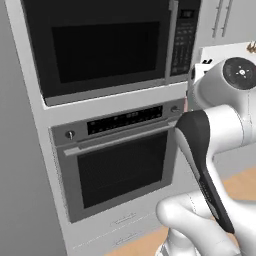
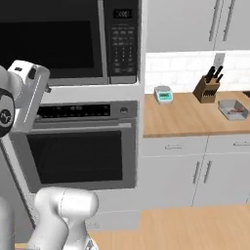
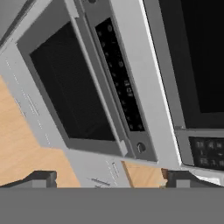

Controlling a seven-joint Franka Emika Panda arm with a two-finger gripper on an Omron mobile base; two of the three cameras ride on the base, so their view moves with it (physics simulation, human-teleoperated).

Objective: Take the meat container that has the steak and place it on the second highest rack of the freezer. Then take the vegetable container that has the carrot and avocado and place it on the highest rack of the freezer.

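Black-fronted oven point(image 3: 70, 87) close ahead, pincer point(image 3: 109, 178) spread wide and empty, wood counter point(image 2: 195, 117) edge rightward.

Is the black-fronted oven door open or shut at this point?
Shut. The black-glass wall oven door sits flush in its grey frame, its long bar handle level beneath the control panel, with no gap visible.

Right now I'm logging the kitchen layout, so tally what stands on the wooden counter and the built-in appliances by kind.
Microwave: 1
Oven: 1
Knife block: 1
Kitchen scale: 1
Container: 1
Total: 5
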